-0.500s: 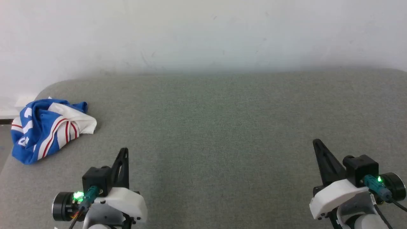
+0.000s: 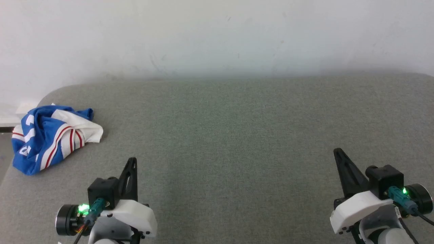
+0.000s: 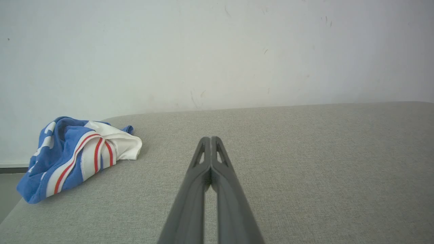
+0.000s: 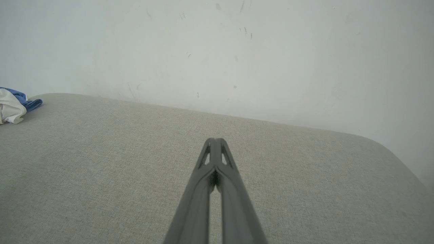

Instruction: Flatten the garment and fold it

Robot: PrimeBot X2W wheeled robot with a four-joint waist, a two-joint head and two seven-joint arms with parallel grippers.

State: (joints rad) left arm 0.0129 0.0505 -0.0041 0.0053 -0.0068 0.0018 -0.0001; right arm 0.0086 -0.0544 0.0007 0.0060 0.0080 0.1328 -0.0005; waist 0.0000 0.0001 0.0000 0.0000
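Garment (image 2: 51, 135) was our concern, but we took stock from the biggest thing down. A pale wall (image 2: 217, 34) ran across the whole background. Below it spread a grey, woven-covered surface (image 2: 237, 135) with rounded far corners, bare across its middle.

The garment lay at the far-left corner of that surface, bunched into a loose heap right at the left edge, with its lower blue end seeming to reach the rim. From the left wrist view it (image 3: 74, 159) sat ahead and to the left of the fingers; from the right wrist view it (image 4: 13, 105) showed as a small scrap at the far left.

The left gripper (image 2: 133, 162) hung low over the near side, well apart from the heap, and the right gripper (image 2: 339, 157) was much farther from it, on the opposite side. Both wrist views showed the long dark fingers pressed together at the tips, left (image 3: 211, 140) and right (image 4: 215, 142), with nothing between them.

We judged the cloth light, limp and soft: it should drape and fold on itself when lifted, and drag a little on the woven cover instead of sliding. Nothing about it looked fragile. The best hold seemed an exposed edge where one layer could be pinched, namely the white sleeve (image 2: 91, 130) with its red stripes (image 2: 73, 139), lying on top towards the left gripper. The claw would have to part first.
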